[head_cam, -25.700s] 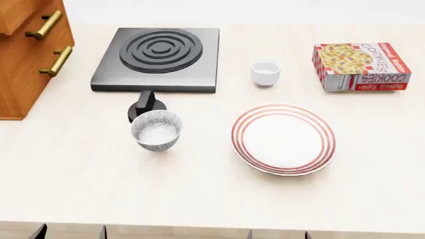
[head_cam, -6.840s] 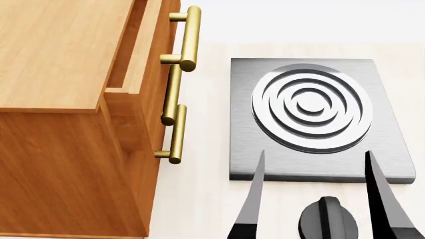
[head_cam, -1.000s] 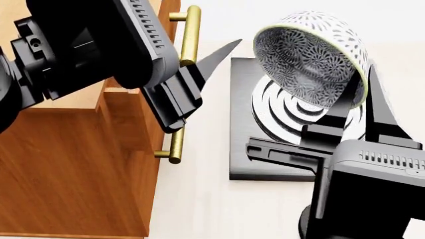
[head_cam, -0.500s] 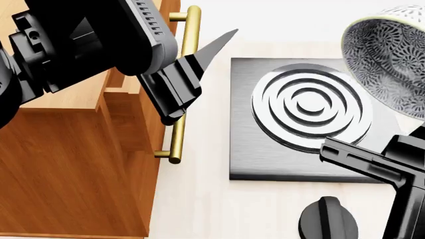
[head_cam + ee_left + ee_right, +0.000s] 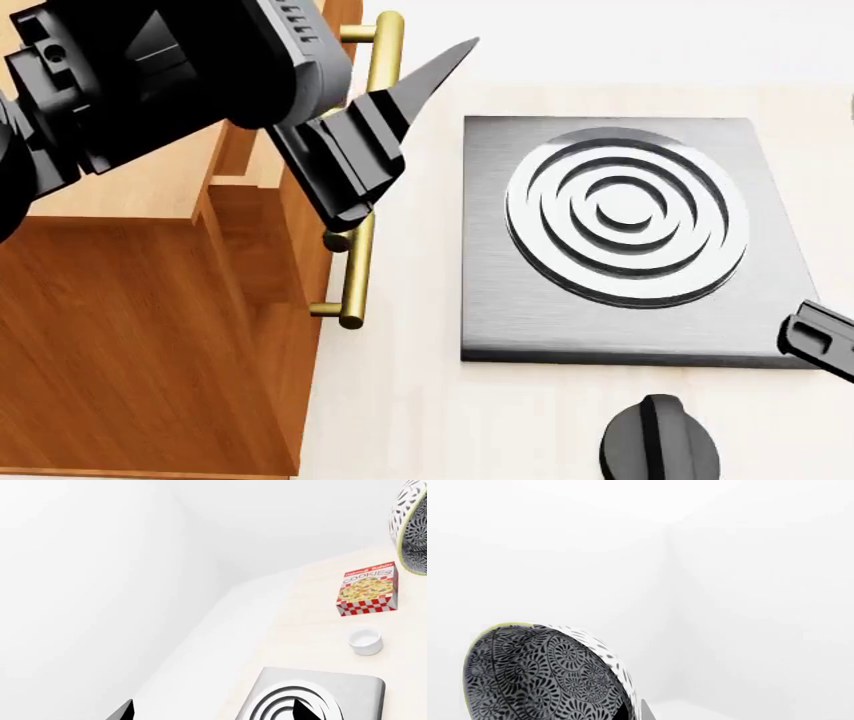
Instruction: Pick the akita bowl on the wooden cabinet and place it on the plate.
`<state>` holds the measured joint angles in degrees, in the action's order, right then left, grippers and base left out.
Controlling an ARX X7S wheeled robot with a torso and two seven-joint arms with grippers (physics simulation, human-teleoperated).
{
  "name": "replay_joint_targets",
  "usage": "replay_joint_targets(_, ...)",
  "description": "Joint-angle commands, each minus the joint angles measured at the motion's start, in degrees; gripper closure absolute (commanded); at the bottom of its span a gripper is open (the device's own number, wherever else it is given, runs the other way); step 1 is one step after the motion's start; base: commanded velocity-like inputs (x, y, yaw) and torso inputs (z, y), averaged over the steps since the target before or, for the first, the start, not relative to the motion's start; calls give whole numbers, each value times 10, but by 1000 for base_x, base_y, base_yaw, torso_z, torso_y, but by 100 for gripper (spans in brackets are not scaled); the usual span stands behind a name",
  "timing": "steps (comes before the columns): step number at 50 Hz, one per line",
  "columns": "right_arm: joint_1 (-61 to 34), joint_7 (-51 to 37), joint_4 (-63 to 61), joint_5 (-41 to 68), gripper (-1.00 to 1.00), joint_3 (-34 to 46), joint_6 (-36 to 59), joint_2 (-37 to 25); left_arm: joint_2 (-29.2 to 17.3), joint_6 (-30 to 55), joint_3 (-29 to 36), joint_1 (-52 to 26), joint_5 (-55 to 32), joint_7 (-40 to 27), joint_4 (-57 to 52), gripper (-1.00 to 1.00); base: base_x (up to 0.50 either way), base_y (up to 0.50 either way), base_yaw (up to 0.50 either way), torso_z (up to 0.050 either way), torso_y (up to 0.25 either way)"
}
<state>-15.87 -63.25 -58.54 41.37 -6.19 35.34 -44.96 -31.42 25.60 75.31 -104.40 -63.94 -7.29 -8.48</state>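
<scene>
The akita bowl (image 5: 540,677), dark with a fine white pattern and a pale rim, hangs tilted in the air. My right gripper (image 5: 632,711) is shut on its rim, one finger inside and one outside. The left wrist view catches the bowl (image 5: 410,530) at the frame's edge, high above the counter. The head view no longer holds it; only a piece of my right arm (image 5: 817,340) shows there. My left gripper (image 5: 213,712) is open and empty, raised beside the wooden cabinet (image 5: 147,330), with one of its fingers (image 5: 407,95) over the brass handles. The plate is out of view.
A grey stove slab (image 5: 767,340) with ring grooves lies right of the cabinet, and a black knob (image 5: 658,442) sits in front of it. Farther along the counter stand a white cup (image 5: 365,641) and a cookies box (image 5: 369,588). Brass handles (image 5: 358,270) stick out from the cabinet.
My right gripper has carried the bowl rightward, out of the head view. The left arm has lifted slightly and stays open.
</scene>
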Motion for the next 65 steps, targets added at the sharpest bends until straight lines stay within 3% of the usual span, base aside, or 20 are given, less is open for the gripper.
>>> replay_joint_targets(1,58,-46,-13,33,100,-58,-50,-58,0,1,-5,1,-3,-3,1,-100,0,0,0,0,0)
replay_joint_targets(17,207,-87,-11,56,100,-164,-141,-114,2,1,-8,1,-3,-4,5,-100,0,0,0,0,1)
replay_joint_targets(33,275,-86,-1,69,100,-230,-165,-120,-1,3,-12,3,-6,-6,0,-100,0,0,0,1,0)
replay_joint_targets(46,264,-90,39,126,100,-252,-171,-119,-3,-1,-10,11,1,-6,-1,-100,0,0,0,0,1)
replay_joint_targets(49,249,-127,51,148,100,-254,-156,-124,-3,0,-12,9,-1,-5,-3,-100,0,0,0,0,0)
replay_joint_targets(59,222,-196,79,208,100,-251,-96,-182,-3,-2,-12,12,1,-4,-3,-100,0,0,0,0,0)
replay_joint_targets(65,211,-191,88,231,100,-248,-88,-202,-4,-1,-13,13,0,-6,-7,-100,0,0,0,0,0)
